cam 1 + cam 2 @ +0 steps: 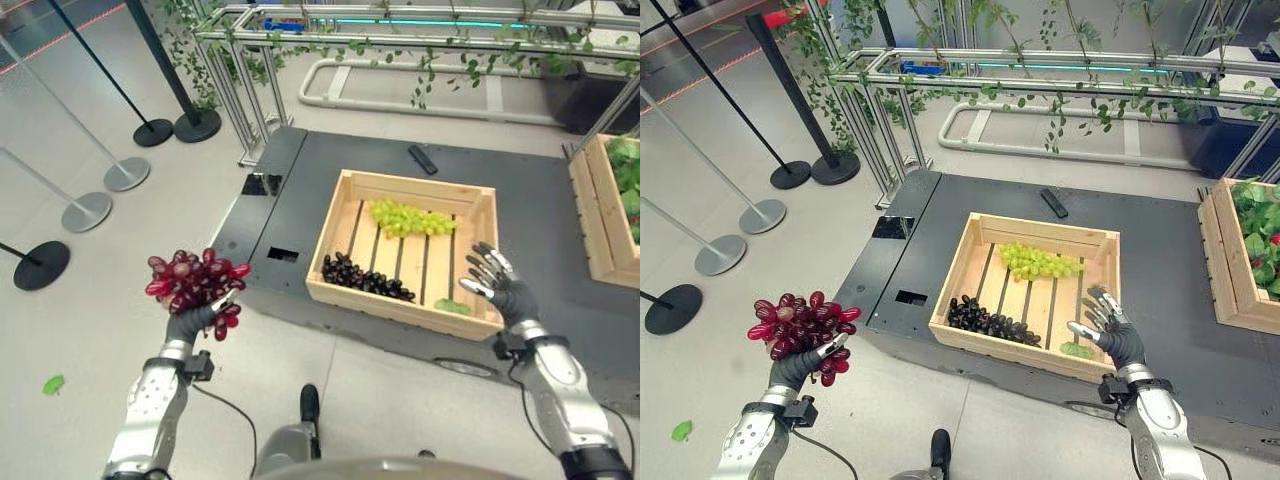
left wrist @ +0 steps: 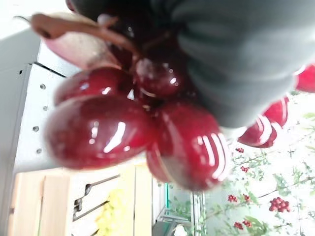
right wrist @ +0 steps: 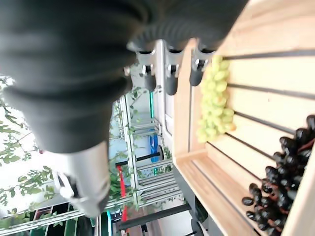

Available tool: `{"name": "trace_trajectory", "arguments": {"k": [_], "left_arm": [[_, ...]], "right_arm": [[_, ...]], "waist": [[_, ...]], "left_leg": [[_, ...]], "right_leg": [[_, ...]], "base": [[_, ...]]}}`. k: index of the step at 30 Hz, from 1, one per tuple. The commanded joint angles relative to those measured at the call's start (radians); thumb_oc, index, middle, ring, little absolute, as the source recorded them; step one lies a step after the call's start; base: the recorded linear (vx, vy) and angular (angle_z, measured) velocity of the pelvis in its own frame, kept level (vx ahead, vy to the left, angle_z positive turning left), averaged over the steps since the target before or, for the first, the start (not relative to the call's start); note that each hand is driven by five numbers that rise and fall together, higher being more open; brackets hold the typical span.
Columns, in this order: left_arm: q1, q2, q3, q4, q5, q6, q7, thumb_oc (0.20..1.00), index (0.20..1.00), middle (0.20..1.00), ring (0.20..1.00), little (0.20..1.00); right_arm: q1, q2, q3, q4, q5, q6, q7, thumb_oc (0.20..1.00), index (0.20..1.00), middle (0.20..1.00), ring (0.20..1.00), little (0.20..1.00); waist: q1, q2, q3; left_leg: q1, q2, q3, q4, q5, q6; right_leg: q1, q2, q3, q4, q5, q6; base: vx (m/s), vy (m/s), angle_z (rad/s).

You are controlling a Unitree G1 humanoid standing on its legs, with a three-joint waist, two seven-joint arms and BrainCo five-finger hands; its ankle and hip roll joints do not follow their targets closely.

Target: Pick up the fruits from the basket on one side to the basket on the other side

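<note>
Gripping a bunch of red grapes (image 1: 192,282), the left hand (image 1: 190,322) curls its fingers round it, raised over the floor well left of the wooden crate (image 1: 330,235). Right eye view: the right hand (image 1: 1114,333) hovers spread beside the crate's near right corner, green grapes (image 1: 1037,261) and black grapes (image 1: 990,322) lying beyond it. Left wrist view: red grapes press against the hand. Right wrist view: straight fingers (image 3: 170,73) reach toward the green bunch.
</note>
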Motion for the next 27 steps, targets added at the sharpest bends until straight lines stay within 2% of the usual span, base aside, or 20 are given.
{"name": "trace_trajectory", "arguments": {"k": [1, 5, 7, 9, 12, 13, 14, 15, 17, 18, 21, 24, 26, 27], "left_arm": [[-0.074, 0.043, 0.077, -0.017, 0.025, -0.057, 0.022, 0.200, 0.200, 0.200, 0.200, 0.200], [-0.070, 0.043, 0.089, -0.008, 0.014, -0.055, 0.027, 0.200, 0.200, 0.200, 0.200, 0.200], [-0.070, 0.040, 0.085, 0.000, 0.009, -0.055, 0.031, 0.200, 0.200, 0.200, 0.200, 0.200], [-0.069, 0.040, 0.077, -0.002, -0.004, -0.050, 0.029, 0.200, 0.200, 0.200, 0.200, 0.200], [-0.066, 0.039, 0.064, 0.000, -0.009, -0.047, 0.024, 0.200, 0.200, 0.200, 0.200, 0.200], [-0.068, 0.033, 0.062, 0.003, -0.011, -0.050, 0.028, 0.200, 0.200, 0.200, 0.200, 0.200], [-0.070, 0.031, 0.061, 0.009, -0.013, -0.050, 0.024, 0.200, 0.200, 0.200, 0.200, 0.200], [-0.068, 0.026, 0.059, 0.013, -0.019, -0.048, 0.015, 0.200, 0.200, 0.200, 0.200, 0.200], [-0.061, 0.018, 0.048, 0.012, -0.016, -0.045, 0.008, 0.200, 0.200, 0.200, 0.200, 0.200], [-0.053, 0.014, 0.043, 0.008, -0.016, -0.042, -0.003, 0.200, 0.200, 0.200, 0.200, 0.200], [-0.047, 0.011, 0.044, 0.012, -0.011, -0.039, -0.008, 0.200, 0.200, 0.200, 0.200, 0.200], [-0.047, 0.010, 0.045, 0.013, -0.004, -0.039, 0.002, 0.200, 0.200, 0.200, 0.200, 0.200], [-0.055, 0.022, 0.041, 0.004, 0.004, -0.040, 0.006, 0.200, 0.200, 0.200, 0.200, 0.200], [-0.058, 0.027, 0.036, 0.001, 0.006, -0.040, 0.006, 0.200, 0.200, 0.200, 0.200, 0.200]], "right_arm": [[-0.066, -0.014, -0.025, -0.073, -0.003, -0.040, 0.000, 1.000, 1.000, 1.000, 1.000, 1.000], [-0.073, -0.023, -0.010, -0.083, -0.001, -0.036, 0.001, 1.000, 1.000, 1.000, 1.000, 1.000], [-0.077, -0.032, -0.004, -0.087, -0.002, -0.037, -0.002, 1.000, 1.000, 1.000, 1.000, 1.000], [-0.079, -0.040, 0.001, -0.090, 0.008, -0.044, -0.012, 1.000, 1.000, 1.000, 1.000, 1.000], [-0.085, -0.065, -0.002, -0.088, 0.020, -0.054, -0.022, 1.000, 1.000, 1.000, 1.000, 1.000], [-0.092, -0.073, -0.002, -0.082, 0.010, -0.060, -0.033, 1.000, 1.000, 1.000, 1.000, 1.000], [-0.102, -0.084, -0.006, -0.079, 0.000, -0.059, -0.037, 1.000, 1.000, 1.000, 1.000, 1.000], [-0.117, -0.092, -0.006, -0.073, -0.001, -0.058, -0.040, 1.000, 1.000, 1.000, 1.000, 1.000], [-0.125, -0.086, -0.005, -0.059, 0.003, -0.063, -0.047, 1.000, 1.000, 1.000, 1.000, 1.000], [-0.130, -0.081, -0.005, -0.049, 0.008, -0.068, -0.049, 1.000, 1.000, 1.000, 1.000, 1.000], [-0.124, -0.062, 0.002, -0.040, 0.008, -0.063, -0.053, 1.000, 1.000, 1.000, 1.000, 1.000], [-0.125, -0.048, 0.007, -0.036, 0.011, -0.063, -0.058, 1.000, 1.000, 1.000, 1.000, 1.000], [-0.117, -0.042, -0.007, -0.037, 0.025, -0.065, -0.066, 1.000, 1.000, 1.000, 1.000, 1.000], [-0.116, -0.038, -0.008, -0.030, 0.028, -0.067, -0.069, 1.000, 1.000, 1.000, 1.000, 1.000]], "waist": [[-0.006, -0.022, 0.009], [0.002, -0.023, 0.016], [0.005, -0.022, 0.026], [0.013, -0.017, 0.042], [0.017, 0.012, 0.048], [0.028, 0.013, 0.054], [0.029, 0.005, 0.063], [0.026, -0.010, 0.063], [0.010, -0.027, 0.054], [0.000, -0.038, 0.044], [-0.015, -0.046, 0.018], [-0.035, -0.042, 0.004], [-0.052, -0.038, 0.005], [-0.053, -0.040, 0.006]], "left_leg": [[0.021, 0.008, 0.022, 0.134, -0.162, 0.021], [0.023, 0.038, 0.026, 0.172, -0.157, 0.009], [0.010, 0.064, 0.004, 0.198, -0.130, -0.014], [-0.005, 0.093, -0.022, 0.187, -0.064, -0.050], [-0.032, 0.149, -0.072, 0.039, 0.106, -0.124], [-0.038, 0.151, -0.118, 0.022, 0.132, -0.137], [-0.034, 0.135, -0.167, 0.040, 0.113, -0.136], [-0.027, 0.100, -0.205, 0.096, 0.054, -0.120], [0.003, 0.076, -0.185, 0.162, -0.018, -0.097], [0.030, 0.069, -0.177, 0.241, -0.067, -0.080], [0.116, 0.017, -0.231, 0.341, -0.178, -0.060], [0.179, -0.002, -0.260, 0.324, -0.239, -0.034], [0.187, 0.017, -0.224, 0.260, -0.266, -0.025], [0.187, 0.012, -0.218, 0.248, -0.285, -0.019]], "right_leg": [[-0.067, -0.031, 0.016, 0.027, 0.110, 0.000], [-0.069, -0.014, 0.018, 0.067, 0.071, -0.020], [-0.059, 0.011, 0.006, 0.094, 0.035, -0.046], [-0.053, 0.042, -0.017, 0.106, 0.017, -0.068], [-0.061, 0.101, -0.076, 0.083, 0.001, -0.088], [-0.071, 0.103, -0.078, 0.086, 0.001, -0.090], [-0.078, 0.096, -0.080, 0.088, 0.001, -0.093], [-0.090, 0.086, -0.087, 0.073, 0.024, -0.092], [-0.101, 0.069, -0.103, 0.061, 0.053, -0.091], [-0.112, 0.058, -0.103, 0.052, 0.070, -0.095], [-0.131, 0.059, -0.086, 0.042, 0.096, -0.097], [-0.166, 0.051, -0.065, 0.064, 0.110, -0.088], [-0.185, 0.035, -0.064, 0.086, 0.132, -0.077], [-0.197, 0.026, -0.063, 0.091, 0.139, -0.073]], "base": [[-0.04, -0.064, 0.00], [-0.08, -0.114, -0.09], [-0.11, -0.230, -0.08], [-0.18, -0.245, 0.14], [-0.25, -0.204, 0.34], [-0.25, -0.135, 0.71], [-0.31, -0.137, 0.58], [-0.32, -0.146, 0.45], [-0.30, -0.105, 0.26], [-0.24, -0.059, 0.26], [-0.13, 0.040, 0.39], [-0.12, 0.160, 0.21], [-0.14, 0.210, -0.05], [-0.15, 0.210, 0.08]]}}
